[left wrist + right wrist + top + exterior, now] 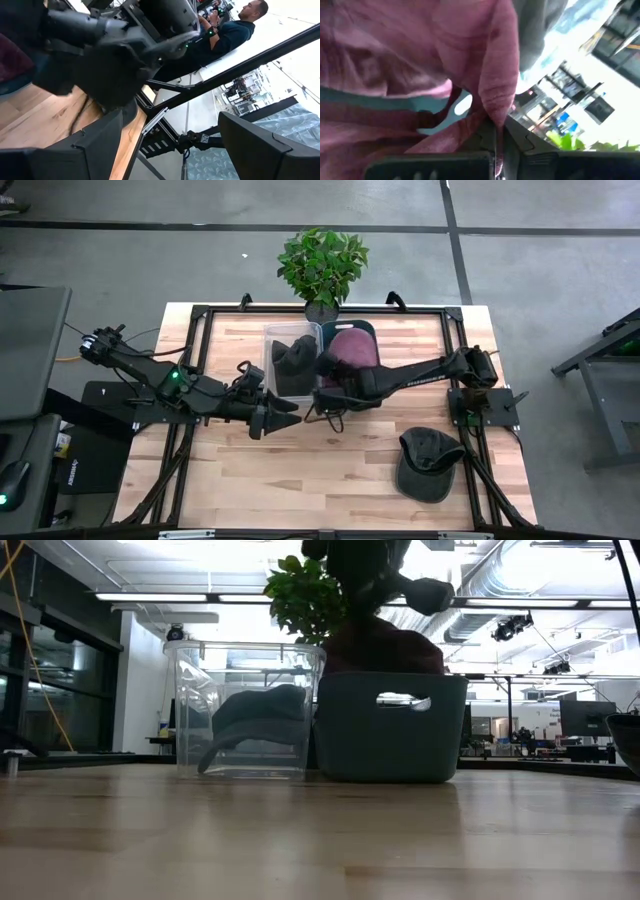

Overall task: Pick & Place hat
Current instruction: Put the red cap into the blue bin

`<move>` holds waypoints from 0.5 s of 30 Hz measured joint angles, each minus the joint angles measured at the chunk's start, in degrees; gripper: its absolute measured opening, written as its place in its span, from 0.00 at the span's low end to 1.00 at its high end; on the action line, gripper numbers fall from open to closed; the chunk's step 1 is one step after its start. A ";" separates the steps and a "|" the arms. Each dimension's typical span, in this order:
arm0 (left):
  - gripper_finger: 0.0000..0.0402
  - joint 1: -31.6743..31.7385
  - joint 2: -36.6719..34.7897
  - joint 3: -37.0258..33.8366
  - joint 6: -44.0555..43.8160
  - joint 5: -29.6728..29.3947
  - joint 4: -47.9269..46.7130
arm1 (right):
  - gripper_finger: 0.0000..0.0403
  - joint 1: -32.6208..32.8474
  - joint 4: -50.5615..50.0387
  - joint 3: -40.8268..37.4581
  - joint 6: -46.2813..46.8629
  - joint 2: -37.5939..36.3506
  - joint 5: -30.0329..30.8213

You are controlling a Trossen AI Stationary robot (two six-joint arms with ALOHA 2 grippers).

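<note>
- Nearest you, on the front right part of the wooden table (330, 470), a dark grey cap (428, 463) lies flat with nothing touching it, well apart from both grippers.
- Your left gripper (290, 415) hovers over the table's middle, just in front of the clear bin (290, 338); its fingers (85, 150) stand wide apart with nothing between them.
- Your right gripper (327, 372) reaches in from the right side to the front rim of the teal bin (390, 725). Its jaws are pinched together on a fold of the maroon hat (420, 60), the cloth running straight down into the closed fingertips in the right wrist view.
- The maroon hat fills the teal bin and bulges above its rim, as you see in the low view; whether it rests on the bin floor you cannot tell.
- Beside it, touching on the left, the clear bin holds a dark hat (255, 720) slumped against its wall.
- Behind both bins, at the table's far edge, stands a potted plant (322, 265).
- Beyond the table, the left wrist view catches a person (227, 32) in a dark top.
</note>
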 joint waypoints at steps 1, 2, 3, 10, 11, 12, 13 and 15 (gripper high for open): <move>0.78 0.01 0.00 0.00 -0.02 0.00 0.01 | 0.00 0.24 0.57 0.01 -0.42 0.00 -0.77; 0.78 0.00 0.00 0.00 -0.02 0.00 -0.01 | 0.00 0.41 0.68 0.02 -0.59 0.00 -1.61; 0.78 0.00 0.00 0.00 -0.02 0.00 -0.01 | 0.00 0.44 0.60 0.01 -0.62 0.00 -2.20; 0.78 0.00 0.00 0.00 -0.86 0.02 0.03 | 0.00 -0.92 -1.51 0.00 -0.56 0.00 -4.67; 0.78 0.00 0.00 0.00 -0.88 0.02 0.03 | 0.00 -1.25 -2.31 0.00 -0.09 0.00 -5.75; 0.78 0.01 0.00 0.00 -0.90 0.02 0.02 | 0.00 -1.66 -2.93 0.00 0.58 0.00 -6.68; 0.78 0.00 0.00 0.00 -0.90 0.02 0.01 | 0.00 -2.07 -3.51 0.00 1.20 0.00 -7.31; 0.78 0.00 0.00 0.00 -1.10 0.02 0.03 | 0.00 -3.09 -4.15 0.00 1.95 0.00 -7.52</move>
